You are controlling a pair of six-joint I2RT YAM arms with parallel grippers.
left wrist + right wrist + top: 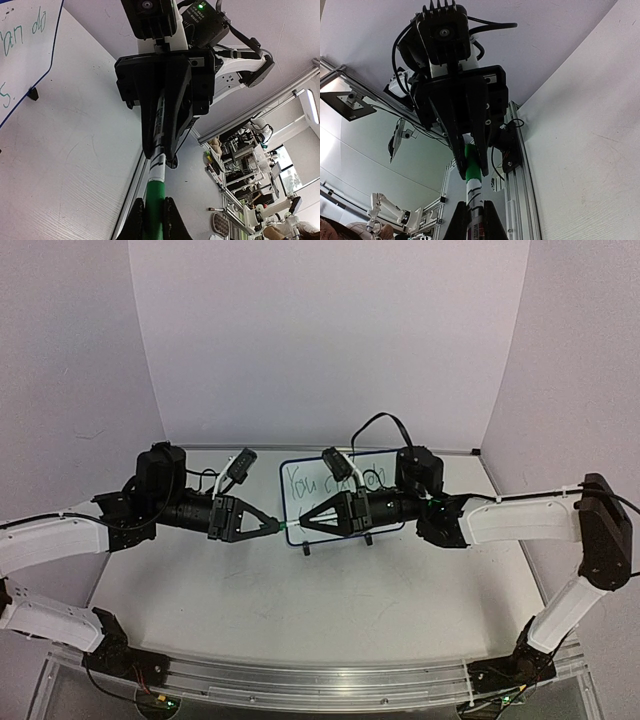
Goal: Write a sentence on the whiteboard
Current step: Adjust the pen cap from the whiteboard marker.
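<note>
- The left gripper [275,526] and right gripper [303,525] meet nose to nose, with one marker [158,167] spanning the short gap between their fingertips.
- The left gripper's jaws are pinched nearly closed on the green cap [154,200]. The right gripper's jaws are just as tight, on the white barrel.
- The whiteboard [296,502] stands just beyond the right gripper's fingertips, partly hidden behind that arm. The sentence [300,480] shows on it in green, though only "You can do" can be read from above.
- With the words on the board, the step in hand looks like capping the pen — one hand on each half fits that.
- To do it well, keep both wrists on one straight line so the cap slides on along the barrel, not across it.
- Press the two hands toward each other with a short, firm push, and let neither grip slacken until the cap is home.
- Cap and barrel look joined in both wrist views. Whether the cap is fully seated cannot be told.
- Keep the pen off the board — it hangs near the lower left corner, so a sideways slip could knock the frame.
- No box, tray or cup is in view. The nearest thing to a container is the cap, and the nib it would cover is hidden.
- Below both hands lies the tabletop [300,590].
</note>
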